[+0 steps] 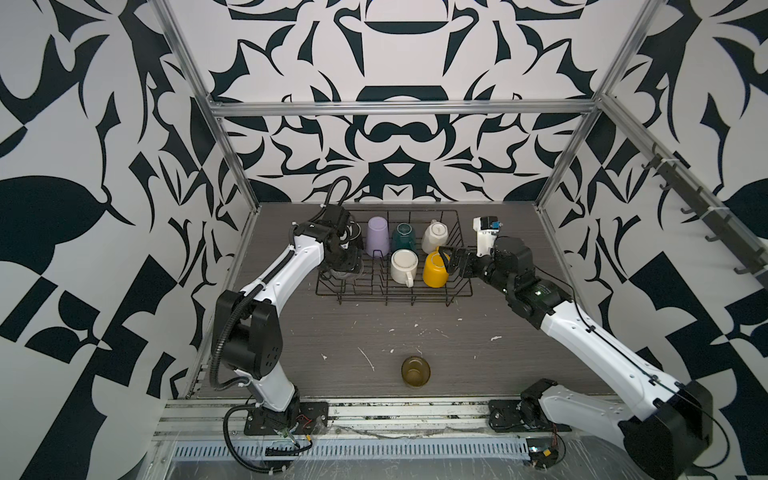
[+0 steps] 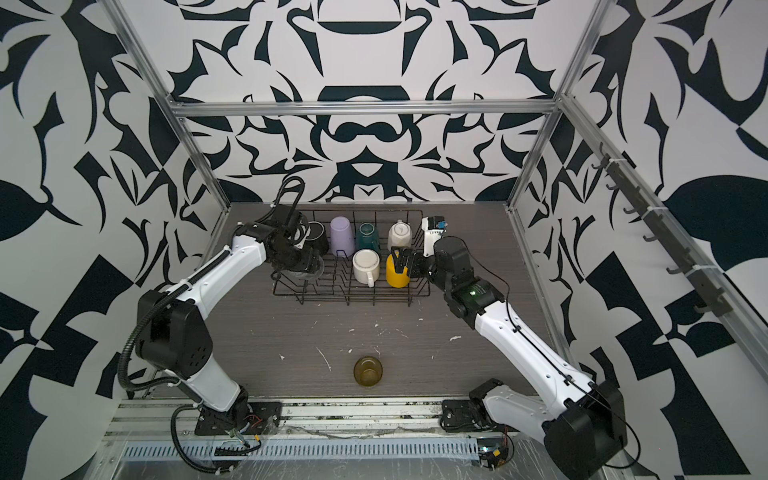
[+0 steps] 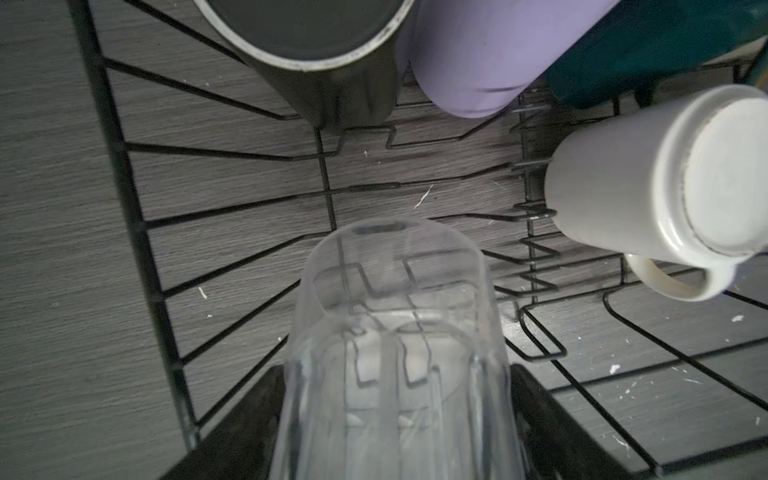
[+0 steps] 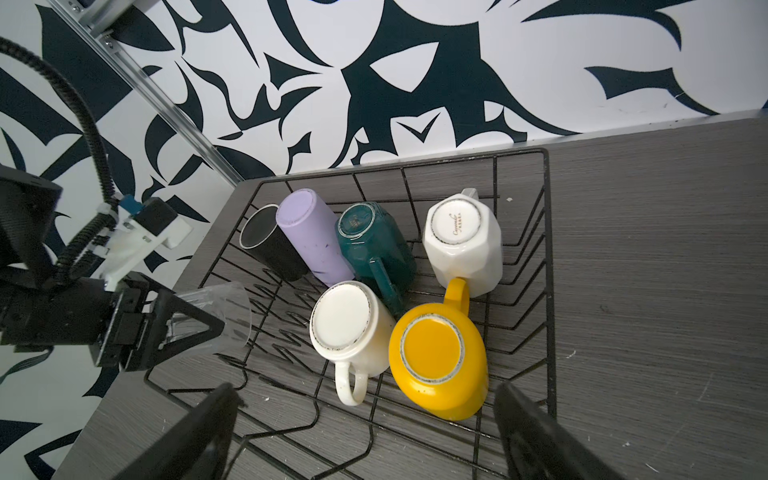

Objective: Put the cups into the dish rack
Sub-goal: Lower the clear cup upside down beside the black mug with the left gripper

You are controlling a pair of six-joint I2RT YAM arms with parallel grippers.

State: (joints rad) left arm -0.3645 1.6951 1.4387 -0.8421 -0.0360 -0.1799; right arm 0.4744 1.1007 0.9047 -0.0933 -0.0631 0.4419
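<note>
Left gripper (image 3: 397, 374) clamped on clear glass (image 3: 395, 291); glass juts past fingertips, over left end of dish rack (image 4: 548, 291), near black cup (image 3: 316, 41). Right gripper (image 4: 365, 392) jaws spread wide, empty, above upturned yellow mug (image 4: 436, 357). Amber glass (image 1: 415, 371) on table (image 1: 332, 332), well apart from rack.

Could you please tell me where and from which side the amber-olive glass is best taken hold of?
Probably grip the amber-olive glass across its round side wall, with the right tool coming from above. It stands on end on the table, has no handle, and that tool is open.
</note>
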